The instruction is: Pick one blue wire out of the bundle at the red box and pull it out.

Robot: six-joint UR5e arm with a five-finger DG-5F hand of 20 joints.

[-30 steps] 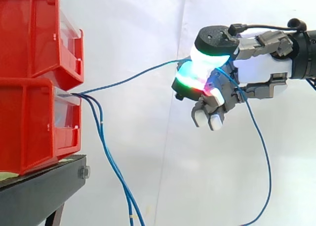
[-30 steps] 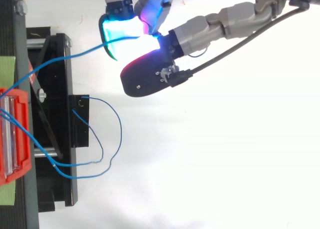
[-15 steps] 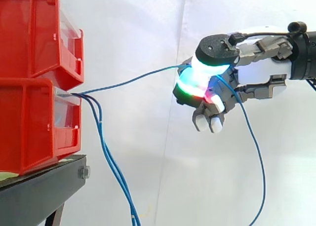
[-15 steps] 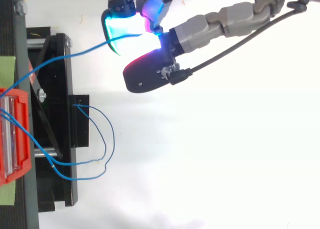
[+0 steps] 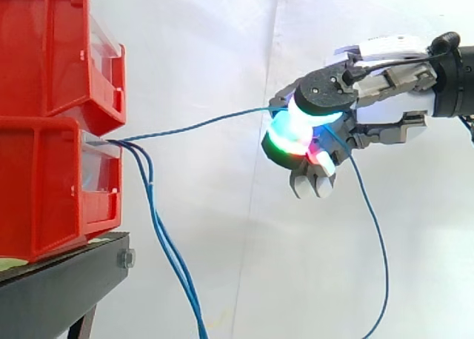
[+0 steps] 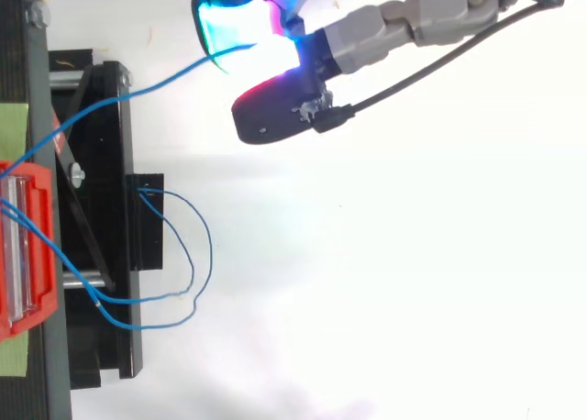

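hand (image 5: 379, 109) pinching blue wire (image 5: 200, 122) between pads (image 5: 285, 137); wire thin, light, floppy, slick jacket, may slip; keep firm hold on taut run from red box (image 5: 44, 183), other wires (image 5: 159, 228) hang slack

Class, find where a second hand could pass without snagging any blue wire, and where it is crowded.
Free: the gap under the held blue wire, between the hanging wires and the slack trailing from the hand. Crowded: the front of the lower red bin, where the wires bunch.
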